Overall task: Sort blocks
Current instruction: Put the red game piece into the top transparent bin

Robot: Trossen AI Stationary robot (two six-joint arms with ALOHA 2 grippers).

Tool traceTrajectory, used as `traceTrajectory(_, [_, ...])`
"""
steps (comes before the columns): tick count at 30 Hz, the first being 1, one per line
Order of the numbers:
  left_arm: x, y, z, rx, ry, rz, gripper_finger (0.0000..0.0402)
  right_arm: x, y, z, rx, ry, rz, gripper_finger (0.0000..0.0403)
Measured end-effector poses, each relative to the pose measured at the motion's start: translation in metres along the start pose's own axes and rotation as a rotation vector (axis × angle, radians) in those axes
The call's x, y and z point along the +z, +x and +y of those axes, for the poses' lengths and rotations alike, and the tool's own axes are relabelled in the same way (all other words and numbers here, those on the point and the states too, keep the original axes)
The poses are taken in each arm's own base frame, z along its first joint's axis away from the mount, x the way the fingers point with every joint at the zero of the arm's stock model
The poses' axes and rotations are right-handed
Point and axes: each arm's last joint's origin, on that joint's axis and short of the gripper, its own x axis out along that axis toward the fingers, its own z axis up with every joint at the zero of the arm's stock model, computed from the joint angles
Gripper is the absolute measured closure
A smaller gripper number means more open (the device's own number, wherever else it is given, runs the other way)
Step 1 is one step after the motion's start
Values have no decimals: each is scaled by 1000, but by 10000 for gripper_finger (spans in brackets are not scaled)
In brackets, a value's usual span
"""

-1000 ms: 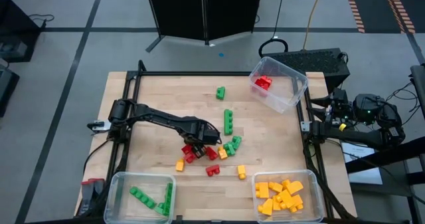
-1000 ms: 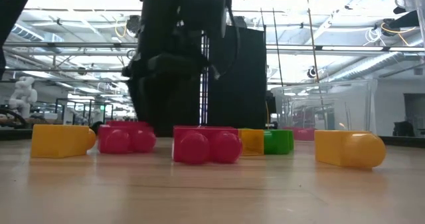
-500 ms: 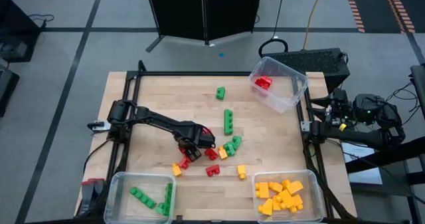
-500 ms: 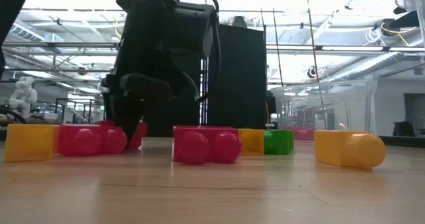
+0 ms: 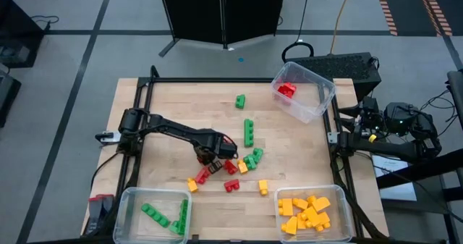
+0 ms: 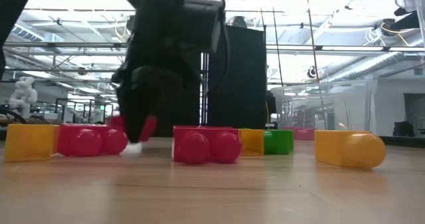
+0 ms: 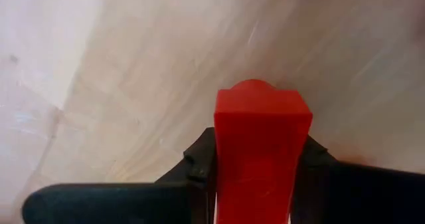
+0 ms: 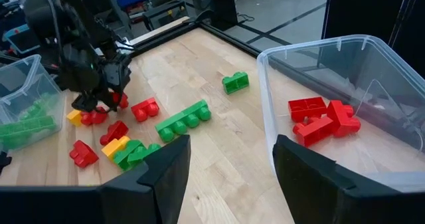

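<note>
High view: left gripper (image 5: pixel 208 156) clamps a red block (image 7: pixel 262 151) amid the central loose blocks (image 5: pixel 242 161). Yellow bin (image 5: pixel 314 213) looks fullest; green bin (image 5: pixel 153 213) and red bin (image 5: pixel 304 92) hold few. Roughly half done, I judge. Right gripper (image 8: pixel 229 174) parked, fingers apart.

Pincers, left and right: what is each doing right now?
Left pincer: shut on a red block, among the loose blocks mid-table.
Right pincer: open, empty, parked off the table's right edge.
</note>
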Motion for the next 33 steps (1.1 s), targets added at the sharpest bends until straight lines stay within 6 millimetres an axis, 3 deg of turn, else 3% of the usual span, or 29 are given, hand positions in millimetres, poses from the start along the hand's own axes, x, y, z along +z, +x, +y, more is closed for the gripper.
traceTrajectory(4, [14,-30,1,-42,-10,-74,334,0,0,0,-1,9,4,195])
traceTrajectory(8, [38,-74,6,-104,-26,-229,334,0,0,0,-1,12,4,195])
traceTrajectory(14, [91,-148,27,-244,-57,-697,334,0,0,0,-4,19,2,195])
traceTrajectory(18, [127,-181,50,-343,-82,-1047,334,0,0,0,-4,33,2,195])
traceTrajectory(22, [155,-196,73,-395,-133,-1300,334,0,0,0,-4,33,3,195])
traceTrajectory(26, [181,-193,84,-460,-182,-1452,334,0,0,-1,-39,34,-11,195])
traceTrajectory(33, [219,-164,65,-634,-202,-1533,334,1,0,-2,-73,39,-25,195])
